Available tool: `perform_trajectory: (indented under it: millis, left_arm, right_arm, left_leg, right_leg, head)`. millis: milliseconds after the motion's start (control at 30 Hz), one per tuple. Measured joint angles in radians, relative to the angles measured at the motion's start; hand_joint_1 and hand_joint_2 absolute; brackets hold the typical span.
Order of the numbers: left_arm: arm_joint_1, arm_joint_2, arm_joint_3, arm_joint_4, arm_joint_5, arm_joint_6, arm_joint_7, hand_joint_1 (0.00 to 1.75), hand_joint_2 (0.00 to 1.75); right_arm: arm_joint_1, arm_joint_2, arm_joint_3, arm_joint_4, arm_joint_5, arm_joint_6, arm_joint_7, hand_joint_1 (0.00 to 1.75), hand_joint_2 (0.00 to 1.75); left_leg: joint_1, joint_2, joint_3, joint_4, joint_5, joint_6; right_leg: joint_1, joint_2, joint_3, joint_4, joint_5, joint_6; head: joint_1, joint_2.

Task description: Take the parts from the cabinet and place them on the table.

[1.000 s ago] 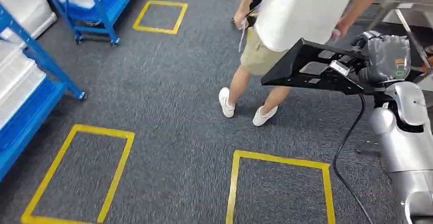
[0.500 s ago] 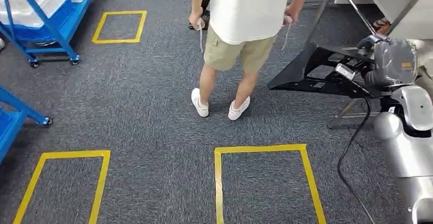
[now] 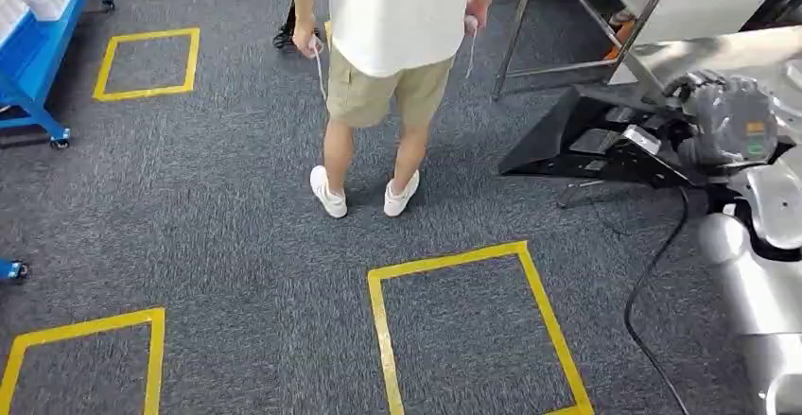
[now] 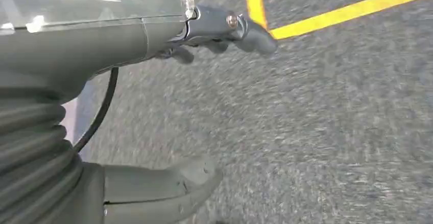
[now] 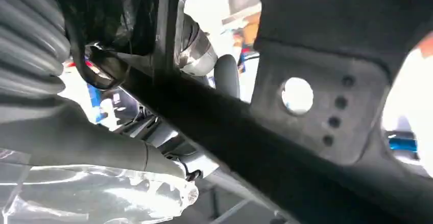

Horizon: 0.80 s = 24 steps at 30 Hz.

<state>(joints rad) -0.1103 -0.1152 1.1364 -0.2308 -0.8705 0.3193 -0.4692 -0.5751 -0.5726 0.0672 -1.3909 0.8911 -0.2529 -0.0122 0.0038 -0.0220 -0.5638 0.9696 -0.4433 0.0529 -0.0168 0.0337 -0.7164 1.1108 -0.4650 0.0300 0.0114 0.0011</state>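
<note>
My right hand (image 3: 730, 120) grips a flat black part (image 3: 586, 136) with cut-out holes and holds it out level at the right of the head view. The right wrist view has the same black part (image 5: 311, 117) close up, running across in front of my right hand (image 5: 76, 137). A silver metal table (image 3: 728, 51) stands just beyond the part at the upper right. My left hand (image 4: 102, 40) hangs over grey carpet, thumb apart from the fingers (image 4: 250, 32), with nothing in it.
A person (image 3: 392, 37) in a white shirt and khaki shorts stands ahead with their back to me, a small thing in each hand. Yellow tape rectangles (image 3: 454, 264) mark the carpet. A blue wheeled rack (image 3: 38, 56) stands at the far left.
The whole picture has shifted as the camera turned right: the blue racks slid further left and more of the metal table came into view. My right hand still holds the black part.
</note>
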Motion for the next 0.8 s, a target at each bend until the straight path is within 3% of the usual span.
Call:
perform_trajectory:
  millis: [67, 100, 133, 167, 200, 233, 267, 300, 400, 433, 467, 500, 567, 600, 633, 667, 700, 733, 767, 800]
  left_arm:
    - [0.004, 0.0, 0.0, 0.0, 0.0, -0.005, 0.0, 0.0, 1.75]
    - [0.005, 0.0, 0.0, 0.0, 0.0, -0.006, -0.001, 0.0, 1.75]
    - [0.004, 0.0, 0.0, 0.0, 0.0, -0.011, -0.003, 0.0, 1.75]
    - [0.003, 0.0, 0.0, 0.0, 0.0, -0.013, -0.003, 0.0, 1.75]
    - [0.001, 0.0, 0.0, 0.0, 0.0, -0.014, -0.004, 0.0, 1.75]
    - [0.0, 0.0, 0.0, 0.0, 0.0, -0.016, -0.005, 0.0, 1.75]
    - [-0.001, 0.0, 0.0, 0.0, 0.0, -0.017, -0.005, 0.0, 1.75]
    - [-0.001, 0.0, 0.0, 0.0, -0.001, -0.017, -0.006, 0.0, 1.75]
    - [-0.002, 0.0, 0.0, 0.0, -0.005, -0.017, -0.006, 0.0, 1.75]
    - [-0.005, 0.0, 0.0, 0.0, -0.006, -0.018, -0.006, 0.0, 1.75]
    - [-0.006, 0.0, 0.0, 0.0, -0.006, -0.018, -0.006, 0.0, 1.75]
    - [-0.005, -0.001, 0.0, 0.0, -0.007, -0.019, -0.006, 0.0, 1.75]
    - [-0.001, 0.0, 0.0, 0.0, -0.007, -0.019, -0.006, 0.0, 1.75]
    - [0.0, 0.0, 0.0, 0.0, -0.006, -0.019, -0.006, 0.0, 1.75]
    - [0.001, 0.001, 0.0, 0.0, -0.006, -0.019, -0.006, 0.0, 1.75]
    - [0.0, 0.001, 0.0, 0.0, -0.006, -0.019, -0.006, 0.0, 1.75]
    - [-0.001, 0.001, 0.0, 0.0, -0.006, -0.019, -0.006, 0.0, 1.75]
    - [-0.001, 0.001, 0.0, 0.0, -0.006, -0.019, -0.006, 0.0, 1.75]
    - [0.0, 0.001, 0.0, 0.0, -0.006, -0.019, -0.006, 0.0, 1.75]
    - [0.001, 0.0, 0.0, 0.0, -0.006, -0.02, -0.006, 0.0, 1.75]
  right_arm:
    - [0.006, 0.001, 0.0, 0.001, 0.0, 0.001, 0.0, 1.75, 1.75]
    - [0.01, 0.002, 0.0, 0.001, 0.0, 0.001, 0.0, 1.75, 1.75]
    - [0.011, 0.002, 0.0, 0.001, 0.0, 0.002, 0.0, 1.75, 1.75]
    - [0.01, 0.002, 0.0, 0.0, 0.0, 0.001, 0.0, 1.75, 1.75]
    - [0.008, 0.002, 0.0, 0.0, 0.0, 0.002, 0.0, 1.75, 1.75]
    - [0.005, 0.001, -0.002, -0.002, 0.0, 0.001, 0.0, 1.75, 1.75]
    - [0.003, 0.001, -0.003, -0.004, 0.0, 0.001, 0.0, 1.75, 1.75]
    - [-0.001, 0.001, -0.003, -0.006, 0.0, 0.001, 0.0, 1.75, 1.75]
    - [-0.002, -0.002, -0.007, -0.006, 0.0, 0.001, 0.001, 1.75, 1.75]
    - [-0.002, -0.005, -0.008, -0.008, 0.0, 0.001, 0.0, 1.75, 1.75]
    - [-0.004, -0.006, -0.01, -0.01, 0.0, 0.001, 0.0, 1.75, 1.75]
    - [-0.008, -0.004, -0.01, -0.011, 0.0, 0.001, 0.0, 1.75, 1.75]
    - [-0.006, -0.003, -0.01, -0.011, 0.0, 0.002, 0.0, 1.75, 1.75]
    - [-0.006, -0.003, -0.01, -0.01, 0.0, 0.002, 0.0, 1.75, 1.75]
    - [-0.006, -0.003, -0.01, -0.01, 0.0, 0.001, 0.0, 1.75, 1.75]
    - [-0.006, -0.003, -0.01, -0.01, 0.0, 0.002, 0.0, 1.75, 1.75]
    - [-0.006, -0.003, -0.01, -0.011, 0.0, 0.002, 0.0, 1.75, 1.75]
    - [-0.007, -0.003, -0.01, -0.011, 0.0, 0.002, 0.0, 1.75, 1.75]
    - [-0.007, -0.003, -0.01, -0.011, 0.0, 0.002, 0.0, 1.75, 1.75]
    - [-0.012, -0.002, -0.01, -0.01, 0.0, 0.002, 0.0, 1.75, 1.75]
  left_leg:
    - [-0.003, 0.027, -0.004, 0.004, -0.001, 0.002]
    - [-0.004, 0.04, -0.005, 0.007, -0.003, 0.003]
    - [-0.004, 0.053, -0.006, 0.009, -0.004, 0.003]
    - [-0.005, 0.066, -0.006, 0.011, -0.007, 0.003]
    - [-0.005, 0.076, -0.004, 0.013, -0.009, 0.001]
    - [-0.005, 0.088, 0.001, 0.014, -0.014, -0.001]
    - [-0.006, 0.095, 0.003, 0.013, -0.016, -0.002]
    - [-0.011, 0.105, 0.0, 0.016, -0.016, -0.007]
    - [-0.012, 0.138, 0.006, 0.012, -0.02, -0.016]
    - [-0.013, 0.125, -0.002, 0.02, -0.034, -0.023]
    - [-0.008, 0.072, -0.008, 0.05, -0.055, -0.027]
    - [-0.005, 0.045, -0.034, 0.112, -0.089, -0.029]
    - [-0.002, 0.03, -0.118, 0.286, -0.16, -0.035]
    - [-0.001, 0.03, -0.148, 0.342, -0.171, -0.038]
    - [0.0, 0.029, -0.158, 0.351, -0.158, -0.039]
    - [0.001, 0.028, -0.147, 0.312, -0.122, -0.039]
    - [0.005, 0.025, -0.116, 0.237, -0.07, -0.039]
    - [0.01, 0.007, -0.076, 0.138, -0.013, -0.041]
    - [0.018, -0.039, -0.057, 0.081, 0.002, -0.044]
    - [0.023, -0.068, -0.045, 0.067, -0.004, -0.043]
  right_leg:
    - [-0.002, -0.023, -0.07, 0.169, -0.07, 0.007]
    - [-0.003, -0.026, -0.086, 0.211, -0.078, 0.01]
    - [-0.004, -0.027, -0.079, 0.2, -0.065, 0.011]
    - [-0.003, -0.03, -0.043, 0.141, -0.032, 0.01]
    - [-0.002, -0.038, 0.011, 0.051, 0.008, 0.008]
    - [0.004, -0.068, 0.078, -0.06, 0.05, 0.002]
    - [0.011, -0.101, 0.098, -0.109, 0.042, -0.004]
    - [0.028, -0.118, 0.106, -0.118, 0.041, -0.018]
    - [0.03, -0.083, 0.098, -0.118, 0.041, -0.028]
    - [0.013, -0.073, 0.106, -0.131, 0.048, -0.038]
    - [0.014, -0.063, 0.107, -0.133, 0.049, -0.041]
    - [0.013, -0.057, 0.107, -0.133, 0.049, -0.046]
    - [0.013, -0.032, 0.105, -0.131, 0.048, -0.048]
    - [0.013, -0.02, 0.104, -0.127, 0.048, -0.05]
    - [0.012, -0.007, 0.104, -0.125, 0.047, -0.05]
    - [0.01, 0.007, 0.104, -0.121, 0.044, -0.049]
    - [0.008, 0.021, 0.105, -0.116, 0.04, -0.046]
    - [0.004, 0.035, 0.105, -0.11, 0.035, -0.04]
    - [0.002, 0.046, 0.1, -0.103, 0.03, -0.033]
    - [0.005, 0.062, 0.087, -0.087, 0.03, -0.029]
  head:
    - [0.0, 0.0]
    - [0.0, 0.0]
    - [0.0, 0.0]
    - [0.0, 0.0]
    - [0.0, 0.0]
    - [0.0, 0.0]
    - [0.0, 0.0]
    - [0.0, 0.0]
    - [0.0, 0.0]
    - [-0.001, 0.0]
    - [0.0, 0.0]
    - [-0.001, 0.0]
    - [-0.001, 0.0]
    - [-0.001, 0.0]
    - [-0.001, 0.0]
    - [-0.001, 0.0]
    - [-0.001, 0.0]
    - [-0.001, 0.0]
    - [-0.001, 0.0]
    - [0.0, 0.0]
